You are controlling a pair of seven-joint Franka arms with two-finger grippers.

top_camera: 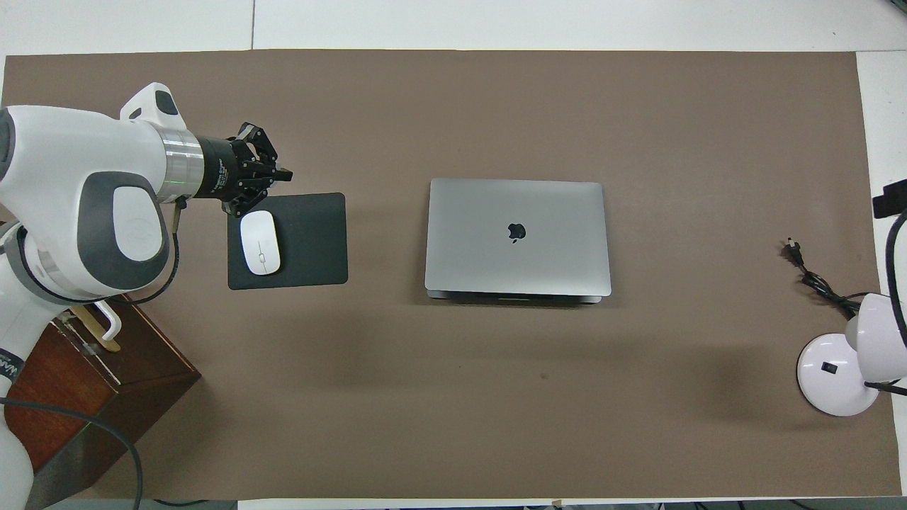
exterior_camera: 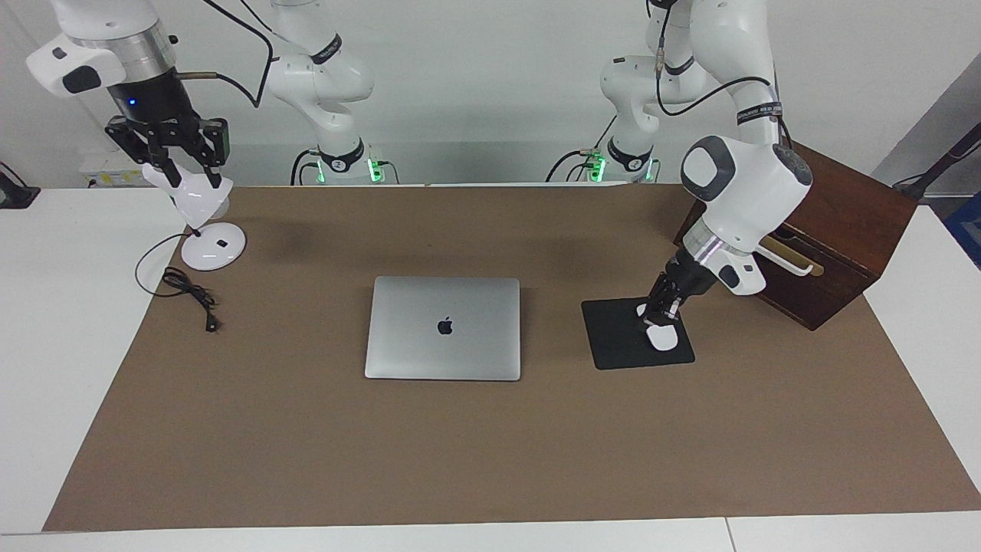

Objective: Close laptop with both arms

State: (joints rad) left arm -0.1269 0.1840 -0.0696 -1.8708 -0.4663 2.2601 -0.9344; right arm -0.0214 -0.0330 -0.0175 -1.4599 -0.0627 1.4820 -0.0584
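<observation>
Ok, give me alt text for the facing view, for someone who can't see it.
A closed silver laptop lies flat mid-table on a brown mat. The left gripper, shut, hangs over a white mouse on a black mouse pad beside a wooden box. The right gripper, open, is raised over a white desk lamp at the right arm's end.

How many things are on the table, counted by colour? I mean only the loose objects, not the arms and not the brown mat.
Silver-grey: 1, the closed slim metal laptop
Black: 2, the flat square mouse pad and the thin power cable
White: 2, the oval computer mouse and the round-based desk lamp
Dark brown: 1, the wooden box with a white handle
Total: 6
</observation>
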